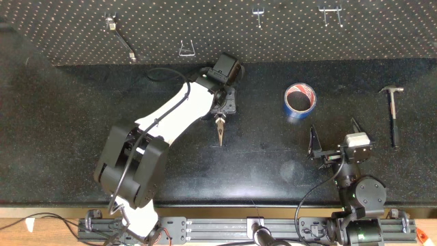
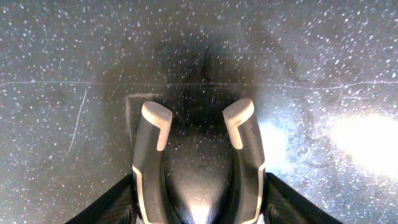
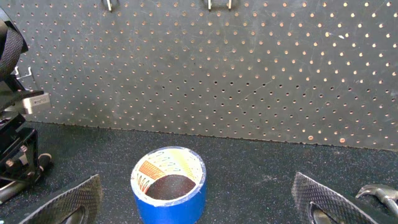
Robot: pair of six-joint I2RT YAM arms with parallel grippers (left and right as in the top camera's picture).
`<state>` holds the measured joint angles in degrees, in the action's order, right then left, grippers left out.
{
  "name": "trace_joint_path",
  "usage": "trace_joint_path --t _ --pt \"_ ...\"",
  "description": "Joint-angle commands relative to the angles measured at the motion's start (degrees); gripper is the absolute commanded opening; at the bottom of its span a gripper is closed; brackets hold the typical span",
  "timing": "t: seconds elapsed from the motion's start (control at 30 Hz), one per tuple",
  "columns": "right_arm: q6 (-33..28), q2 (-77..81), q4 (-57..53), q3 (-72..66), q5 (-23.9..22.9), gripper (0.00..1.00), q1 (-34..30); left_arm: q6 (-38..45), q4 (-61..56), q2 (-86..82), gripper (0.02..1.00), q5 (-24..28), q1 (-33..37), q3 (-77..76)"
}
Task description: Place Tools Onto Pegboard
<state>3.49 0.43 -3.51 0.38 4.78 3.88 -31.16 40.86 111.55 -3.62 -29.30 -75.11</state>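
Observation:
Needle-nose pliers [image 1: 220, 130] lie on the black table just below the pegboard [image 1: 218, 27], nose towards the arm bases. My left gripper [image 1: 225, 102] sits over their handles. In the left wrist view the grey-and-black handles of the pliers [image 2: 155, 149] stand between my left gripper's [image 2: 199, 183] fingers, which press on their outer sides. A blue tape roll [image 1: 300, 100] [image 3: 169, 183] stands on the table ahead of my right gripper [image 1: 334, 145] [image 3: 199, 211], which is open and holds nothing. A hammer [image 1: 392, 116] [image 3: 379, 194] lies at the far right.
A wrench [image 1: 121, 37] hangs on the pegboard at the left. Bare hooks [image 1: 186, 49] [image 1: 258, 15] [image 1: 331, 14] stick out further right. The left arm [image 3: 15, 143] shows beside the tape roll in the right wrist view.

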Motion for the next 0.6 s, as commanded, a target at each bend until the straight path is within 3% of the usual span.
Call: trace_joint_path --t 0.03,0.33,0.37,0.43,0.6 --pt "-1.01 -0.37 -0.35 -0.15 0.15 0.998 0.39 -0.11 -1.53 1.36 0.564 0.44 0.42 -1.05" --pt "-1.01 -0.37 -0.35 -0.15 0.13 0.998 0.39 -0.09 -1.53 1.33 0.406 2.32 0.42 -1.05" --pt "-1.03 -0.37 -0.33 -0.15 0.13 0.998 0.39 -0.09 -1.53 1.29 0.327 2.29 0.39 -1.05" --pt "-1.01 -0.37 -0.33 -0.15 0.13 1.000 0.39 0.04 -0.85 -0.39 0.027 1.60 0.39 -1.03" --pt "-1.03 -0.37 -0.35 -0.15 0.15 1.000 0.39 0.13 8.31 -11.43 0.029 -4.15 0.42 -0.96"
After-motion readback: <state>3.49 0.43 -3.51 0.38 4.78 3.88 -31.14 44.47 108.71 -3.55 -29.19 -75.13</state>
